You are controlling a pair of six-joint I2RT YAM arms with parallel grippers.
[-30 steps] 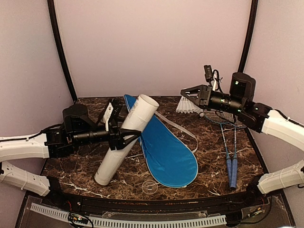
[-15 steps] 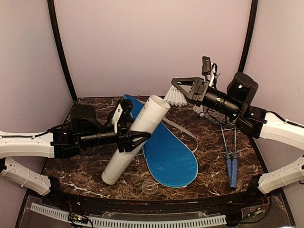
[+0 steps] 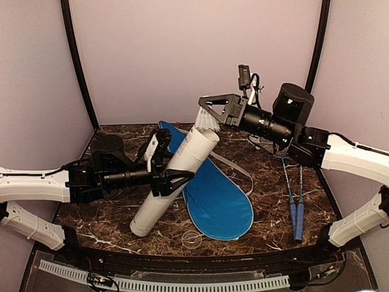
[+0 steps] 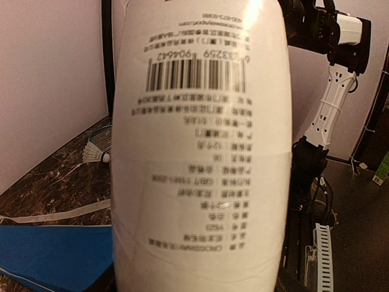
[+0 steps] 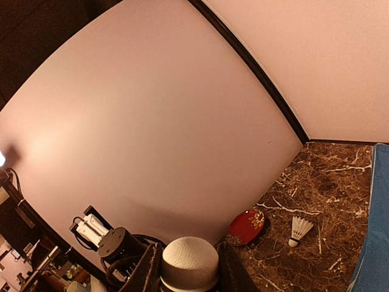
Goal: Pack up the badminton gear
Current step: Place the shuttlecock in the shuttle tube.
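Clamps left gripper on long white tube, tilted over left of table; shows blue cover flat at centre; pinches shuttlecock in right gripper just above tube's upper mouth; shows two rackets flat at right

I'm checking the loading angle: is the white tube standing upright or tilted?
Tilted. The white tube leans up to the right, held mid-length by the left end effector.

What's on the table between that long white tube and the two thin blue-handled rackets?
A big blue racket-shaped cover lies between the long white tube and blue-handled rackets, per the top view.
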